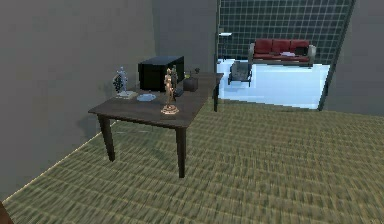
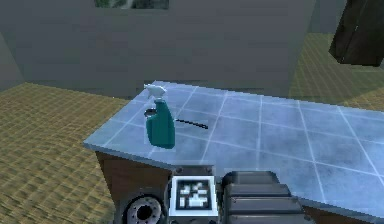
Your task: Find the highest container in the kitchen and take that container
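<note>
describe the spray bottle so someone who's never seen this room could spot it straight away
Look for the blue tiled counter in the arm side view. Near its left corner stands a teal spray bottle with a white trigger top. It stands upright, while its neighbour, a thin dark stick, lies flat on the tiles beside it.

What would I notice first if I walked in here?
A teal spray bottle stands on a blue tiled counter in the arm side view. In the forward view, a dark wooden table carries a small statue and a black box, with a red sofa far behind.
</note>
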